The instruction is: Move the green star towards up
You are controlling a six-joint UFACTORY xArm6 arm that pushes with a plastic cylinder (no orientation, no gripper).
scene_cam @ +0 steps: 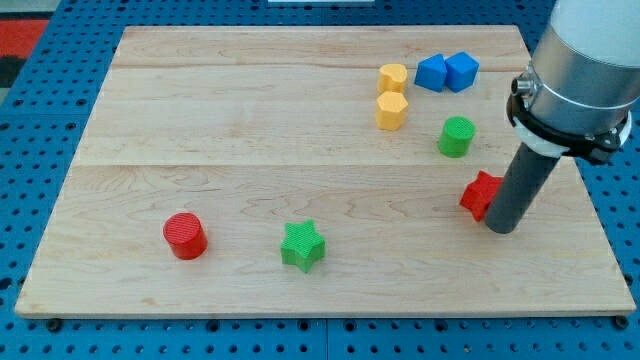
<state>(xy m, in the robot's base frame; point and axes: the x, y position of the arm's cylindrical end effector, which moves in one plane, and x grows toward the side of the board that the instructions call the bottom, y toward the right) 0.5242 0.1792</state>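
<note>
One rod tip (502, 228): touching the red block (480, 193), at the worktop's (250, 120) right
Green star (302, 246): well left, untouched
Hand: none fitted

Wooden board (250, 120) carries eight coloured blocks.

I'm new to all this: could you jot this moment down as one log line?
tip: view's right, against red block | green star: bottom centre, untouched, far left of tip | task: not started

green star (303, 246); red cylinder (185, 236); pale wood board (250, 120); dark rod (518, 192)
</note>
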